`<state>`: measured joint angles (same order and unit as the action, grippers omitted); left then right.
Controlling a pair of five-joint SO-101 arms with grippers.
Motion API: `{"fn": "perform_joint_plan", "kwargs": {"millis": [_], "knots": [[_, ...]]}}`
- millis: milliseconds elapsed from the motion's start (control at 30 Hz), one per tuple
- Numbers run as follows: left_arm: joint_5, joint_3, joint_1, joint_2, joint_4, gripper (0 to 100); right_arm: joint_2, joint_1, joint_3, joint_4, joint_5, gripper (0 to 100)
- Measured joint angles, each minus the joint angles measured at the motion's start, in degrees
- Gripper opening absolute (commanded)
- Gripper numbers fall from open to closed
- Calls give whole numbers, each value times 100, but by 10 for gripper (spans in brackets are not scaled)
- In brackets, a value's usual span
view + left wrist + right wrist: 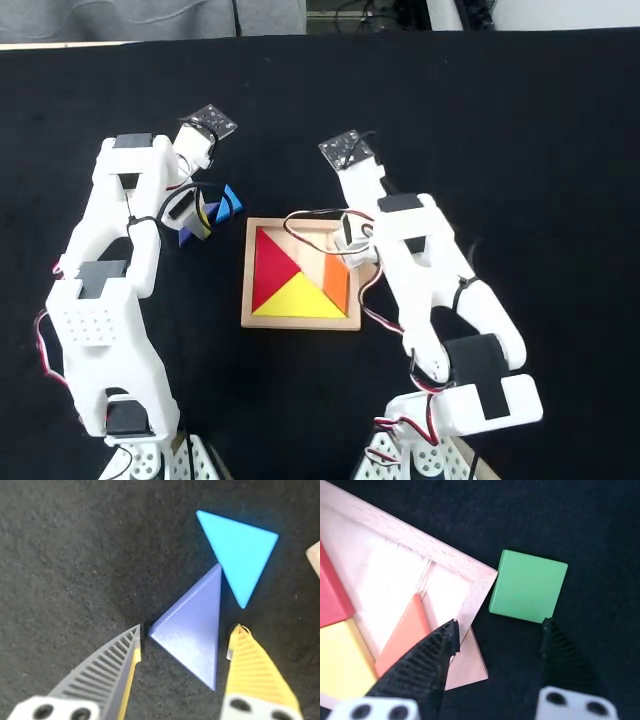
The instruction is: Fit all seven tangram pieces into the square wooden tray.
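Black cloth covers the table, a soft, matt surface on which thin pieces are judged awkward to get under. Beyond its far edge, at 12 o'clock, a strip of grey furnishing and some cables are seen. At the centre the square wooden tray is laid flat, with a red triangle at its 9 o'clock, a yellow triangle at 6 o'clock and an orange piece at 3 o'clock; the 12 o'clock part is bare wood. At the tray's 10 o'clock the left gripper is held with its fingers spread apart on either side of a violet triangle, whose tip appears to touch a light-blue triangle. For a clean pick the fingers are best lowered right to the cloth and closed squarely on the violet piece alone, so that the neighbour is not dragged. The right gripper, likewise spread, is hung over the tray's 2 o'clock corner. A green square lies just outside that corner, near one fingertip, and a tan piece lies against the outer wall.
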<state>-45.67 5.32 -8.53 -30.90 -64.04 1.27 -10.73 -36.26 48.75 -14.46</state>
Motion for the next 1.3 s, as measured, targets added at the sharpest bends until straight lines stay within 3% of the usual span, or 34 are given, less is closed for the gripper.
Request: {"fn": "perform_joint_plan", "kwargs": {"millis": [333,567,967,1133,1300], "knots": [[0,0,9,0,0,263,0,0,0,0,0,261],[0,-18,62,0,-70,143,0,0,0,0,0,261],[0,-9,88,18,-105,137,0,0,0,0,0,261],[-114,809,-79,484,-1029,137,0,0,0,0,0,261],[-1380,1705,273,1196,-2549,137,0,325,0,0,-9,261]]}}
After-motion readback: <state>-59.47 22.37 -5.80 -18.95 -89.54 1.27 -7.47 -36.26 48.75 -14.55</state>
